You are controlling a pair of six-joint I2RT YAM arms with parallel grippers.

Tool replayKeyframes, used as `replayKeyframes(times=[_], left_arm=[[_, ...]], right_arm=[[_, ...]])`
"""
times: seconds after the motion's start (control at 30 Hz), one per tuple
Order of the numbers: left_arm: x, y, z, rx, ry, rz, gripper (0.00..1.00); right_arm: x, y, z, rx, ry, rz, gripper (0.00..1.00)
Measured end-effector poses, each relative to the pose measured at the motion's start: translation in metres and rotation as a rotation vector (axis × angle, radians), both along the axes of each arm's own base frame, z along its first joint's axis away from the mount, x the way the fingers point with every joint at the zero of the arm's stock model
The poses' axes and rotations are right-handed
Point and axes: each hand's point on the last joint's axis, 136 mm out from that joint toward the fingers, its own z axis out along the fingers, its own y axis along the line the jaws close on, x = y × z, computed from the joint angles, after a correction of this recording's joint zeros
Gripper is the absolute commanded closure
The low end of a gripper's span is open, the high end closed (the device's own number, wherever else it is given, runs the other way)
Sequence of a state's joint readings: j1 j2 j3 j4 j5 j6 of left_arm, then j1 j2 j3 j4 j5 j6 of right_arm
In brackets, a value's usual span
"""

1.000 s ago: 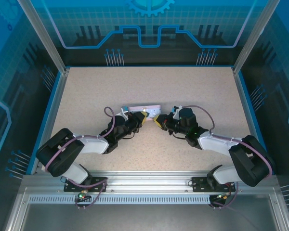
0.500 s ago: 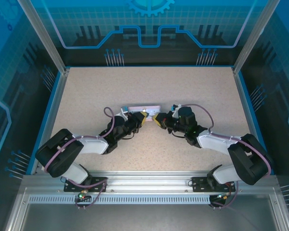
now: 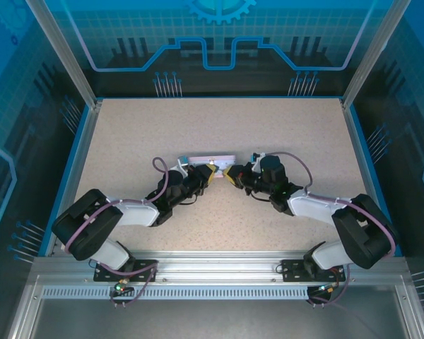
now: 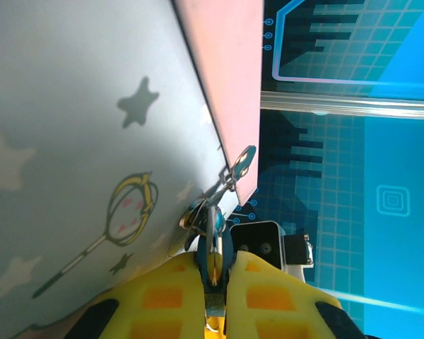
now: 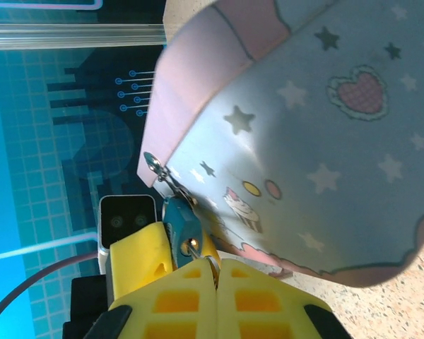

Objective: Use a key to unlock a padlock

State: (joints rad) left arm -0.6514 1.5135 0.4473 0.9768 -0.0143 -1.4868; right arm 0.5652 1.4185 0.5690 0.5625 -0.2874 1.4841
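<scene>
The right fingers (image 5: 258, 300) are pinched shut on the key (image 5: 210, 263). Its tip sits just beside the padlock (image 5: 181, 224), which lies toward 11 o'clock from them (keyhole facing back toward 5 o'clock, I judge). The left fingers (image 4: 162, 296) clamp the padlock edge-on at the tin box (image 5: 325, 141). The box sits closed on the counter (image 5: 403, 311), contents hidden.

The right gripper (image 5: 218, 275) presses its yellow pads together on the key (image 5: 211, 263). The key's tip meets the teal padlock (image 5: 184, 227), which hangs at the front of the star-printed tin box (image 5: 325, 162) above the speckled worktop (image 5: 403, 311).
</scene>
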Motion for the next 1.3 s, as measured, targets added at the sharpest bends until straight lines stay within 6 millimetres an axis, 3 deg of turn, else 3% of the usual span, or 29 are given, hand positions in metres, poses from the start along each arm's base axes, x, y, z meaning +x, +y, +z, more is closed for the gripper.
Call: replayKeyframes(times=[1.3], left_arm=[[0.0041, 0.004, -0.0002, 0.003, -0.006, 0.035, 1.0]], right_arm=[[0.0065, 0.0098, -0.0012, -0.04, -0.021, 0.004, 1.0]])
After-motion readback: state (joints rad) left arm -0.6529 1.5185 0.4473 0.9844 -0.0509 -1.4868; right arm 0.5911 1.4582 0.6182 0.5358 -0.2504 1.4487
